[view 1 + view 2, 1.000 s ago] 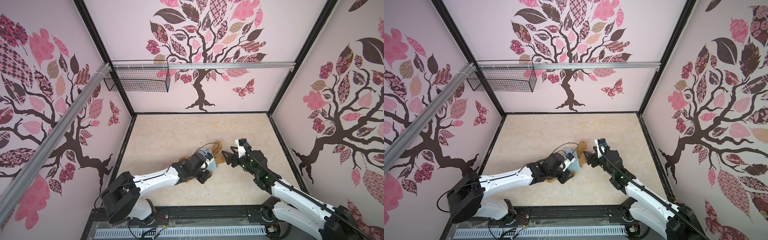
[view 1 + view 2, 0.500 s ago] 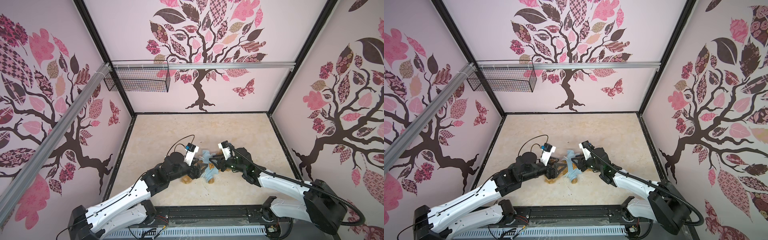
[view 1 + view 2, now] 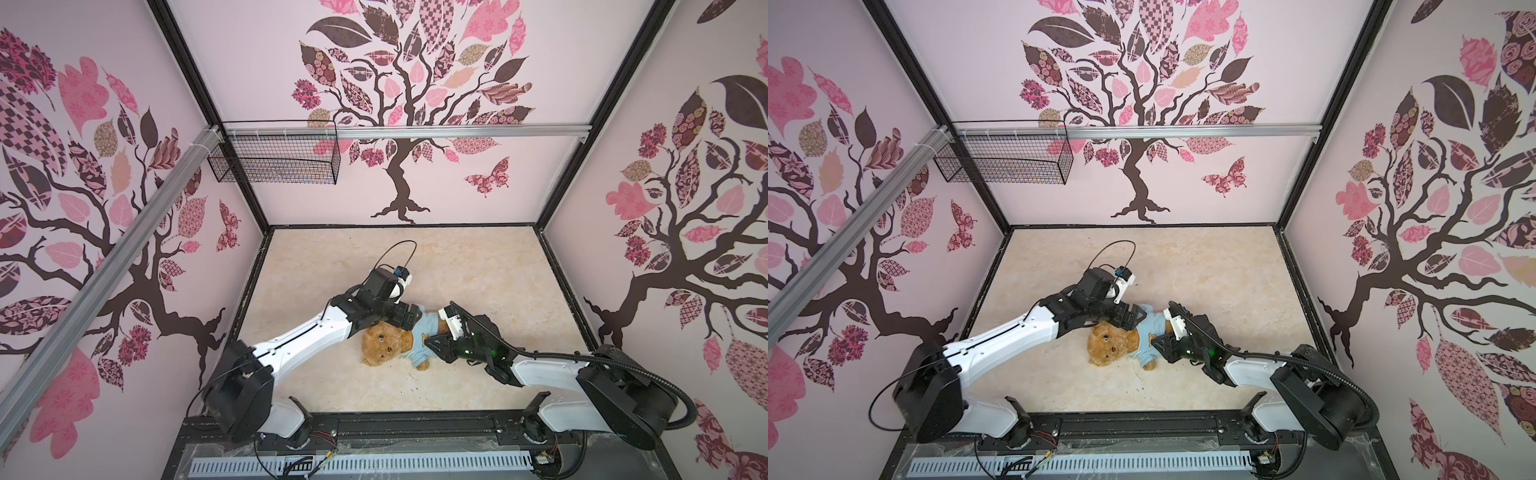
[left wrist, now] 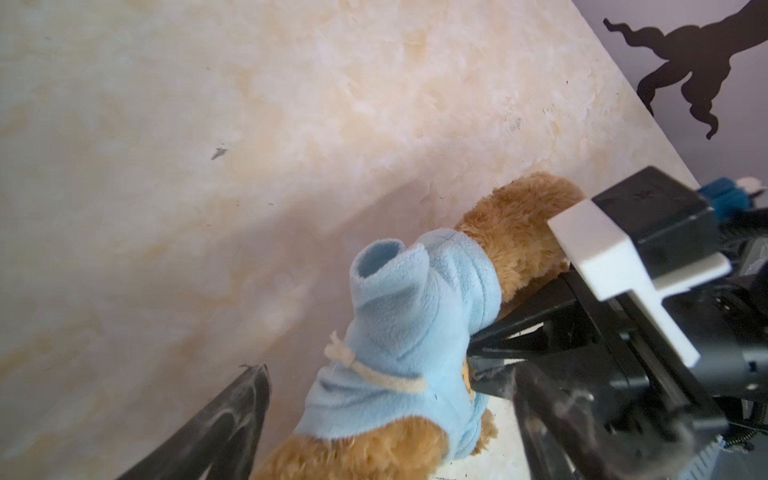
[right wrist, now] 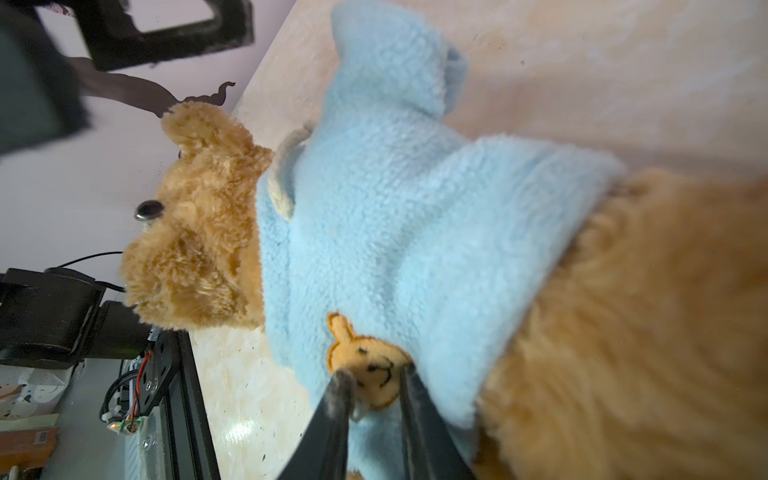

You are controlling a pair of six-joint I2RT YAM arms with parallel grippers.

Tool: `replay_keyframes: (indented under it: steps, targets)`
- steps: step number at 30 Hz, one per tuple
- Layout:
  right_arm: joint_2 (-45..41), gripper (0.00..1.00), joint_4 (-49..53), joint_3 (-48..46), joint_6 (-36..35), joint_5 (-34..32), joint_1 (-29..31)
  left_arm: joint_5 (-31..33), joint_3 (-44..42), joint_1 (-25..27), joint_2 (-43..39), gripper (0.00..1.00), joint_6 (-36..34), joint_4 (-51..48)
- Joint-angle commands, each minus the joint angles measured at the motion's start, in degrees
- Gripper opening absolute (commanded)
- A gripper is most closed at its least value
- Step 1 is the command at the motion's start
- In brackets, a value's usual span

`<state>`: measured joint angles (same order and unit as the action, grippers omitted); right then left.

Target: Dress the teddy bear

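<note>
The teddy bear [image 3: 383, 343] in its blue shirt [image 3: 426, 332] lies on the beige tabletop [image 3: 478, 266].

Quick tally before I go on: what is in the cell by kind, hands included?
teddy bear: 1
light blue shirt: 1
wire basket: 1
hands: 2, left hand and right hand
Total: 5

Curly plush teddy bear [image 3: 384, 343], fleecy shirt [image 3: 424, 332]

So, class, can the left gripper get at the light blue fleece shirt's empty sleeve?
Probably yes: the open left gripper sits close by the empty sleeve of the light blue fleece shirt, nothing between them.
</note>
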<state>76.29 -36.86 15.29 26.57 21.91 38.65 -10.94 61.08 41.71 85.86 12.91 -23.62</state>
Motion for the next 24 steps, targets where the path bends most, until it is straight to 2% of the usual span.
replay_keyframes:
  steps: [1,5,10,15,18,20,22,24]
  targets:
    - [0.08,0.23,-1.18,-2.06,0.95,0.11,0.16,-6.27,5.60,0.21,4.48,0.94,-5.08,-3.54]
    - [-0.17,0.22,-1.77,-3.02,0.56,-0.11,0.15,-7.09,7.83,-0.14,9.64,0.90,-4.51,-2.60]
    - [-1.00,0.22,-1.17,-3.36,-1.00,-0.99,0.18,-13.18,9.53,-0.40,14.43,0.82,-4.76,-2.47]
    - [-4.04,0.22,1.26,-2.72,-3.81,-1.84,0.11,-16.77,10.88,-2.99,18.39,0.60,-2.58,-1.53]
    - [-8.32,0.23,2.39,-2.80,-5.26,-2.31,0.11,-21.88,9.74,-4.96,17.77,0.42,0.64,4.02]
    - [-12.86,0.24,2.55,-3.18,-6.23,-2.05,0.11,-23.41,9.30,-5.05,17.01,0.33,-0.09,5.82]
    - [-18.36,0.30,3.77,-2.99,-7.29,-2.71,0.16,-23.73,9.48,-5.06,16.05,0.26,-0.99,5.85]
    - [-23.96,0.40,6.27,-2.16,-8.12,-5.31,0.11,-23.00,9.51,-5.06,14.21,0.23,-2.70,5.37]
